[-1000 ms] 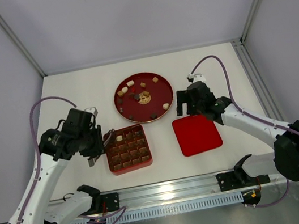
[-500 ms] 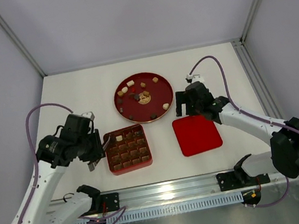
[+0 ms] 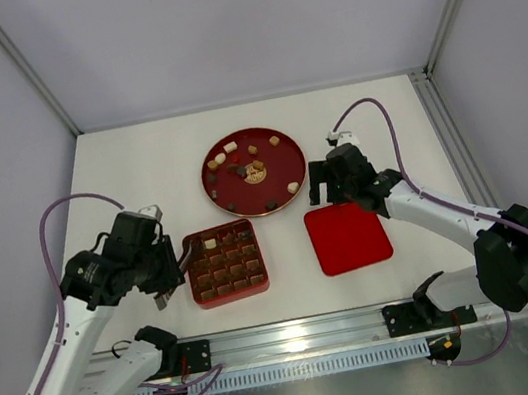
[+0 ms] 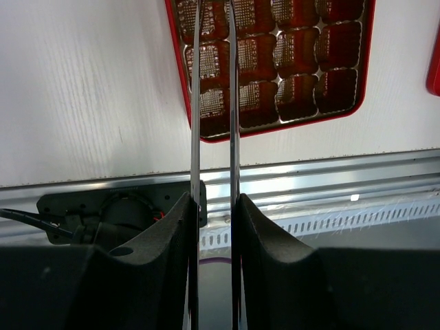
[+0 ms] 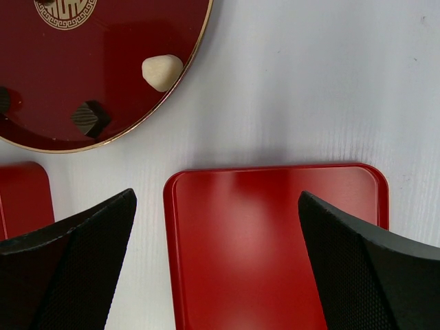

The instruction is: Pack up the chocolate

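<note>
White worktop [image 3: 137, 168], both arms in shot. Main change: my left arm [image 3: 72, 321] has shifted only a little toward the lower left over the last second, and its end effector [image 4: 214, 20] still reaches over only the tray's left edge. Right arm [image 3: 429, 215] has barely shifted; its end effector [image 5: 216, 199] is fully released, fingers spread wide, hovering over the far edge of the lid [image 3: 348, 236], not touching it as far as I can see. Round plate [image 3: 209, 181] sits upper centre, tray lower left of it, lid lower right. Left blades stand a narrow gap apart and nothing shows between them, but their tips run off the top of the wrist view, so I cannot tell whether they are grasping anything. The chocolate [image 3: 220, 158] is mostly still loose on the plate, about ten pieces, dark, tan and cream. One cream piece [image 3: 211, 243] sits in an upper left tray cell, same spot throughout. My read: one drop is done, the left arm is still at the tray, and packing has only just started, with almost every cell empty.
</note>
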Robot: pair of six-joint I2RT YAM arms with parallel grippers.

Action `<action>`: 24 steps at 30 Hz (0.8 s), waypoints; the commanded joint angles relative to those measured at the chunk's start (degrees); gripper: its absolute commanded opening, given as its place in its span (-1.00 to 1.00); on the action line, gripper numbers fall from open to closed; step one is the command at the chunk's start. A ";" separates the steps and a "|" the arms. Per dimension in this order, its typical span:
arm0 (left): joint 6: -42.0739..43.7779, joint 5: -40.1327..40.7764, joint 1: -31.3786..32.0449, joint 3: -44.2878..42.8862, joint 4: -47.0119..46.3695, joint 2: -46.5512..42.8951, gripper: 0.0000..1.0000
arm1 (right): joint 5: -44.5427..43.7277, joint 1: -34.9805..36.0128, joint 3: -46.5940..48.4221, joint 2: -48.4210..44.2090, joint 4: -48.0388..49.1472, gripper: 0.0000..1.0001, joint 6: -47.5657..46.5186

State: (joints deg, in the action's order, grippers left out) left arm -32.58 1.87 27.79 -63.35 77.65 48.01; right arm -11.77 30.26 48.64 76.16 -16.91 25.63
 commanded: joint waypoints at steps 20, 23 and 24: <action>-2.23 0.15 0.07 3.94 6.55 -2.92 -0.39 | 0.43 -0.03 1.72 0.92 3.11 0.99 0.39; -2.14 0.15 0.07 3.76 6.38 -2.66 -0.38 | 0.61 -0.03 1.54 0.83 3.20 0.99 0.39; -2.14 0.15 0.07 3.76 6.29 -2.57 -0.38 | 0.61 -0.03 1.63 0.92 3.28 1.00 0.48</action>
State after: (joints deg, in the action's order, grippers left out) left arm -34.30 1.87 27.79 -59.42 77.82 45.67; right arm -11.29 30.24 48.64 76.90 -16.23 25.67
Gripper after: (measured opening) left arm 0.315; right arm 0.996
